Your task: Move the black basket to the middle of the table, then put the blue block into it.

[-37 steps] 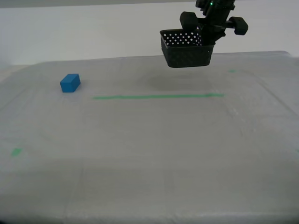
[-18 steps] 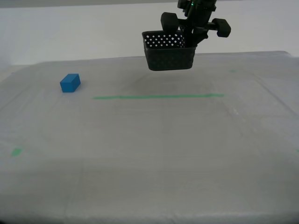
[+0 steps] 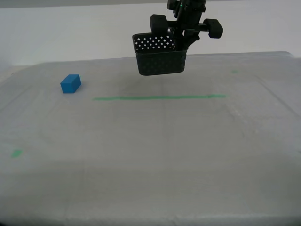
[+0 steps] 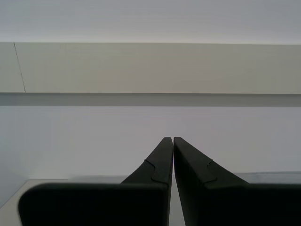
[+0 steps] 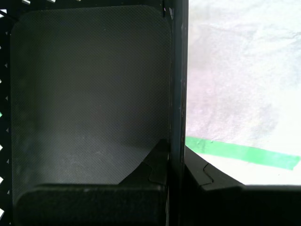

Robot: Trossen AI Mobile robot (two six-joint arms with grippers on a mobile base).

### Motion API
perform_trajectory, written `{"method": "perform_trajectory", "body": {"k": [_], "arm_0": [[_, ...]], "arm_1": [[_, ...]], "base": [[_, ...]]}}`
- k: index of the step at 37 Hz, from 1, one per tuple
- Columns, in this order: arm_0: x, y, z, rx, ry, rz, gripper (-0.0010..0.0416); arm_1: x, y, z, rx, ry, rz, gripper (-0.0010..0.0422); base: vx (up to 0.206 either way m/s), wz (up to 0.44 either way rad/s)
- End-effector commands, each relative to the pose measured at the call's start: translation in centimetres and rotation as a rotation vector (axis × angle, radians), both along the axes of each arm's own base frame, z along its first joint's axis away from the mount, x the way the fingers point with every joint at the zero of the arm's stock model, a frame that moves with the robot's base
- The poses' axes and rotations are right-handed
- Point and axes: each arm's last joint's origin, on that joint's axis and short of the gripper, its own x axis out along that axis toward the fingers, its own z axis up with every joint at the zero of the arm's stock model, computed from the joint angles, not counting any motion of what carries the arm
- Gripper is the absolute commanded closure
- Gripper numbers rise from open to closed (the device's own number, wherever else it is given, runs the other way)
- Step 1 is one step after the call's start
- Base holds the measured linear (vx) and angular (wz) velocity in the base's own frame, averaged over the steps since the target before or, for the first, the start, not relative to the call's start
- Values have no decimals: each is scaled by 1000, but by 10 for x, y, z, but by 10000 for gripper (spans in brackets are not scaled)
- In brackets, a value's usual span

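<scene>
Pale grey-white covering spreads over the large flat counter (image 3: pixel 155 155), backed by a plain white wall, with a thin green tape line (image 3: pixel 159 98) running across its far half and small green tape bits (image 3: pixel 16 153) near the edges. Above the far part of the counter, clear of the surface, hangs the small square black plastic basket (image 3: pixel 160 61) with round holes in its low sides; it tilts slightly, its open top showing the perforated inner wall. My first tool (image 3: pixel 181 40) comes down from above and pinches the basket's wall on the side toward the exterior view's right; in the first wrist view one finger sits inside the basket (image 5: pixel 94 94) over its textured floor and the other outside, the wall clamped between them at the first tool (image 5: pixel 175 157), with the green tape line (image 5: pixel 244 153) below. A small solid bright-blue rectangular block (image 3: pixel 70 84) rests on the counter well apart, toward the exterior view's left. My second tool (image 4: pixel 170 141) has its fingers pressed together on nothing, facing the wall.
</scene>
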Motion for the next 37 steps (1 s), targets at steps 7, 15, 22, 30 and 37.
{"method": "perform_trajectory", "body": {"k": [7, 15, 22, 30, 37], "arm_0": [[-6, 10, 1, -26, -22, -19, 407], [-10, 14, -4, -34, -17, -15, 407], [-14, 12, -22, -39, 13, -14, 407], [-23, 8, -36, -3, -8, -42, 407], [-28, 5, -46, 10, -19, -51, 407]], "arm_1": [[0, 0, 1, -1, -6, 1, 412], [0, 0, 1, -1, -6, 1, 412], [0, 0, 1, -1, -6, 1, 412], [0, 0, 1, -1, -6, 1, 412], [0, 0, 1, -1, -6, 1, 412]], "base": [[0, 0], [0, 0], [0, 0], [0, 0], [0, 0]]}}
